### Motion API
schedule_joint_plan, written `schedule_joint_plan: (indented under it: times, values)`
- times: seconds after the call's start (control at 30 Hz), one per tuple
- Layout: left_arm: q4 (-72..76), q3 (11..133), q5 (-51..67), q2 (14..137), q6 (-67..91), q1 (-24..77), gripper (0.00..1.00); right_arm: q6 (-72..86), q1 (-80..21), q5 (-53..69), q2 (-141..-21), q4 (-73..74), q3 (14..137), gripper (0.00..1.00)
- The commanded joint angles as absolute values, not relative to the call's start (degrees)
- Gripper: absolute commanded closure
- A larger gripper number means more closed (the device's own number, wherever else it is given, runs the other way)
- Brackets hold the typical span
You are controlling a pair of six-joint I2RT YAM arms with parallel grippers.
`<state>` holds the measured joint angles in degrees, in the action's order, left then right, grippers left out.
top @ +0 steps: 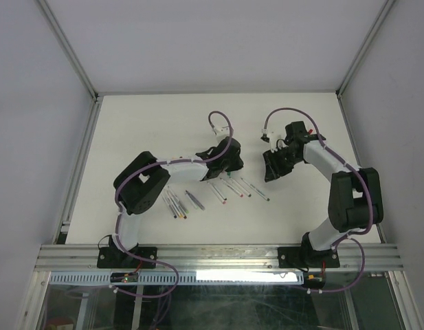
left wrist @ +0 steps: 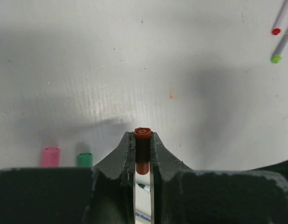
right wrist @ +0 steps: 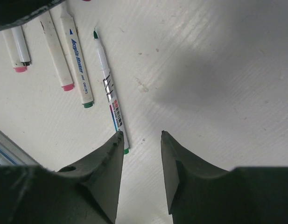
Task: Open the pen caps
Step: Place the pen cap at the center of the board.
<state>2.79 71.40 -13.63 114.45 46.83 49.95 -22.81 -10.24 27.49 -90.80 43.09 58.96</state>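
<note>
While the left claw (left wrist: 143, 139) pinches tight on an orange cap (left wrist: 142, 132), open end facing out, a pink cap (left wrist: 50, 157) and green cap (left wrist: 84, 159) sit just left of it on the surface (left wrist: 134, 56). Right claw (right wrist: 141, 136) hangs parted, empty. A green-tipped pen (right wrist: 108, 93) lies just beside it, more pens (right wrist: 54, 51) beyond.

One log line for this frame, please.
left gripper shut on orange-red cap | right gripper open, empty | pink cap, green cap loose on table

High overhead; two wrist close-ups over table (top: 150, 124).
</note>
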Motion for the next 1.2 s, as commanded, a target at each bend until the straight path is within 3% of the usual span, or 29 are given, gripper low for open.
schedule_joint_plan:
  times: [0.0, 0.43, 0.83, 1.17]
  values:
    - [-4.0, 76.5, -15.9, 115.9, 44.4, 50.6, 1.0, -22.2, -9.2, 29.1, -87.7, 41.2, 61.1, 0.6]
    - [-6.0, 79.0, -15.9, 118.5, 42.9, 50.6, 0.79, -22.4, -8.3, 29.8, -87.8, 41.1, 61.0, 0.6]
    - [-7.4, 80.3, -16.8, 117.6, 41.1, 50.7, 0.74, -22.5, -7.5, 30.5, -87.7, 41.2, 61.0, 0.59]
    - [-5.2, 78.5, -17.5, 108.9, 34.9, 52.4, 0.7, -23.0, -5.4, 34.3, -85.4, 41.0, 61.0, 0.58]
